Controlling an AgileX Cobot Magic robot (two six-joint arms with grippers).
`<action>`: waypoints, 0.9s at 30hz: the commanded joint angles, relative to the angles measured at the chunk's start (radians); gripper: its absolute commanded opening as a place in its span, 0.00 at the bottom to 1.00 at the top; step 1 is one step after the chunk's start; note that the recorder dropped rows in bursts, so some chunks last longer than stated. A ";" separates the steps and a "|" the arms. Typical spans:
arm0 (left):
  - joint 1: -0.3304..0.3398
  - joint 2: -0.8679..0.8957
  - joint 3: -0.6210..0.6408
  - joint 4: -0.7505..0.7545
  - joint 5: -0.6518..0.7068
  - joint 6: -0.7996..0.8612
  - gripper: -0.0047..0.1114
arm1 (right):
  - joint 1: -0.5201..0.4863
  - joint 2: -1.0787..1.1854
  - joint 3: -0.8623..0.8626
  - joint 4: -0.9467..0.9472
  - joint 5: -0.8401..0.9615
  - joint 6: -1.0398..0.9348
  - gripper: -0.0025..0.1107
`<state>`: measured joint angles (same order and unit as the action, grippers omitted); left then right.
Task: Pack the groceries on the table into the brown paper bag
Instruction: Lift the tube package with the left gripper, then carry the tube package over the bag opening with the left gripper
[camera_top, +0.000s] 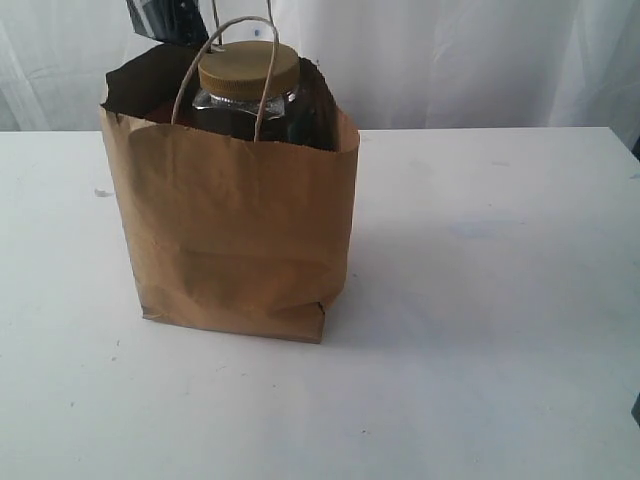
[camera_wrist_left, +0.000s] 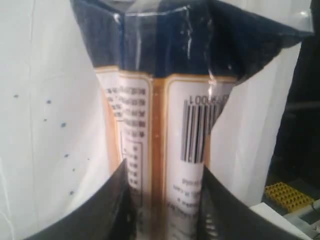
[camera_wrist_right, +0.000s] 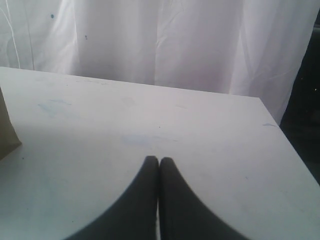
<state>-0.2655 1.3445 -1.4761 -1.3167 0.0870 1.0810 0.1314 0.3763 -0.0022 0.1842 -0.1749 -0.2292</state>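
- The wide white desk (camera_top: 480, 330) lies flat, lightly scuffed, with a faint bluish smudge (camera_top: 478, 230) right of the middle.
- The brown paper bag (camera_top: 235, 235) stands upright on it, left of centre.
- A small dark fleck (camera_top: 103, 192) sits just beside the bag.

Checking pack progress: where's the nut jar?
Exterior view, left of centre: the gold-lidded nut jar stands inside the brown paper bag, lid showing above its front rim.

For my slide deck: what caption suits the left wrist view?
Left gripper clamps a blue-white package, its barcode facing the camera.
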 joint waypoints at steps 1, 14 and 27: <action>-0.004 -0.016 -0.039 -0.057 -0.144 0.034 0.04 | 0.002 0.004 0.002 0.002 -0.006 0.002 0.02; -0.007 -0.016 -0.037 -0.124 0.154 -0.026 0.04 | 0.002 0.004 0.002 0.005 -0.006 0.002 0.02; -0.104 -0.017 -0.019 -0.109 0.076 -0.082 0.04 | 0.002 0.004 0.002 0.005 -0.006 0.002 0.02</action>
<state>-0.3202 1.3506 -1.4939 -1.3697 0.2414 1.0105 0.1314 0.3763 -0.0022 0.1842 -0.1749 -0.2292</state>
